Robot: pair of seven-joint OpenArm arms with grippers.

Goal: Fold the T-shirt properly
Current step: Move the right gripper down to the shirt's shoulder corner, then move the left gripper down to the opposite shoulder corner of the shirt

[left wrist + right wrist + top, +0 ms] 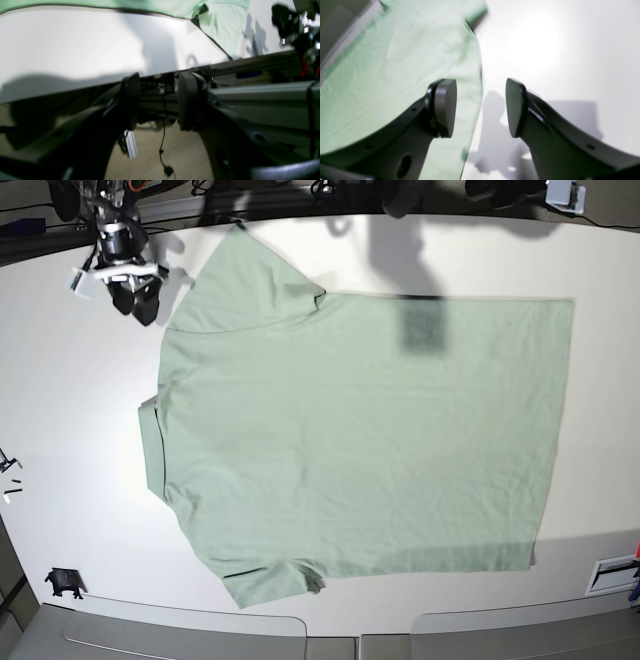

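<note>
Beneath your right claw [481,108], jaws wide and empty, lies the flat T-shirt [395,75], its edge between the pads; left claw [156,100] likewise empty: folding unstarted, so grasp a sleeve next.

Bare white counter [80,430] all round T-shirt [360,430]; wide strip past collar side, narrower strips along other edges. Right pincer [135,295] just beside upper sleeve. Small black part [63,582] at counter corner.
</note>
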